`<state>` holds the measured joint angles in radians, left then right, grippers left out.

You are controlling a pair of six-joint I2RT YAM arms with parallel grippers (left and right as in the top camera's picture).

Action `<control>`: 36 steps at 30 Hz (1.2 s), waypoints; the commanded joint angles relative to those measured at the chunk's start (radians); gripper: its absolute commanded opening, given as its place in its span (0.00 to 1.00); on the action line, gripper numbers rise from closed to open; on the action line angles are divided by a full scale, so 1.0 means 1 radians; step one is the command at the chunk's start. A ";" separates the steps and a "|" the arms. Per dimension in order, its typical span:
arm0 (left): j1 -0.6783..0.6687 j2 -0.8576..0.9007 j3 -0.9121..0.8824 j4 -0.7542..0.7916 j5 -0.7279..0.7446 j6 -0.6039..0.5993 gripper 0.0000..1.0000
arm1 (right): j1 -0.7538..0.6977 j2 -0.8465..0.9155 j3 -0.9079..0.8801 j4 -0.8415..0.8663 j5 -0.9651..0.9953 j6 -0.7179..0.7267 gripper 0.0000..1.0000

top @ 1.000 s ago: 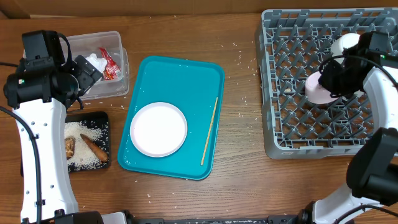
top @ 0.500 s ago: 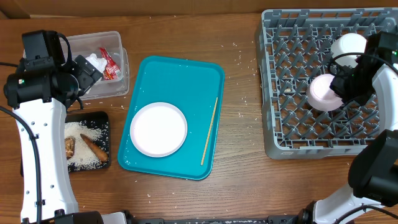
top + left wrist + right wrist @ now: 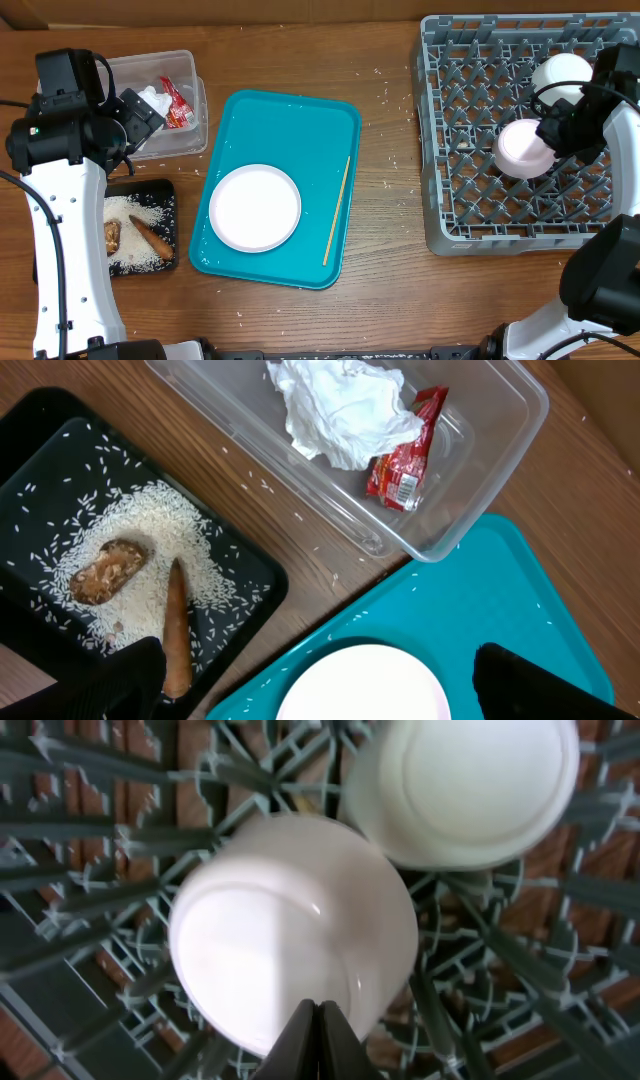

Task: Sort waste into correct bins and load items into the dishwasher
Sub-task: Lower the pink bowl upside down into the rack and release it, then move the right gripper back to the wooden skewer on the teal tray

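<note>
My right gripper (image 3: 318,1010) is shut, its tips pressed together over the near rim of a white cup (image 3: 290,930) that sits in the grey dish rack (image 3: 470,100) beside a white bowl (image 3: 470,785). My left gripper (image 3: 335,690) is open and holds nothing. It hangs above the gap between the black tray (image 3: 40,430) and the white plate (image 3: 365,685). The clear tub (image 3: 500,400) holds a crumpled napkin (image 3: 340,410) and a red wrapper (image 3: 405,455). Rice (image 3: 150,520), a lumpy scrap (image 3: 108,568) and a long scrap (image 3: 177,625) lie in the black tray.
The teal serving tray (image 3: 300,120) at the table's middle carries the plate (image 3: 254,207) and a thin wooden stick (image 3: 337,210) along its right side. Stray rice grains dot the wood between the tray and the rack. The rack's upright pegs surround the cup (image 3: 525,150).
The right gripper and the cup shifted slightly right and toward the front of the rack, and the cup stayed tilted. The left arm stayed still.
</note>
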<state>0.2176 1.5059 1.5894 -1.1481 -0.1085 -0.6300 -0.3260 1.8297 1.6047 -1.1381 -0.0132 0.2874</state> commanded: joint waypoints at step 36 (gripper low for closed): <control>-0.002 0.000 0.002 0.000 0.001 -0.013 1.00 | -0.002 0.014 0.014 0.062 0.018 0.035 0.04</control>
<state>0.2176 1.5059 1.5894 -1.1481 -0.1085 -0.6300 -0.3275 1.8900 1.5555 -1.0607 0.0532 0.3111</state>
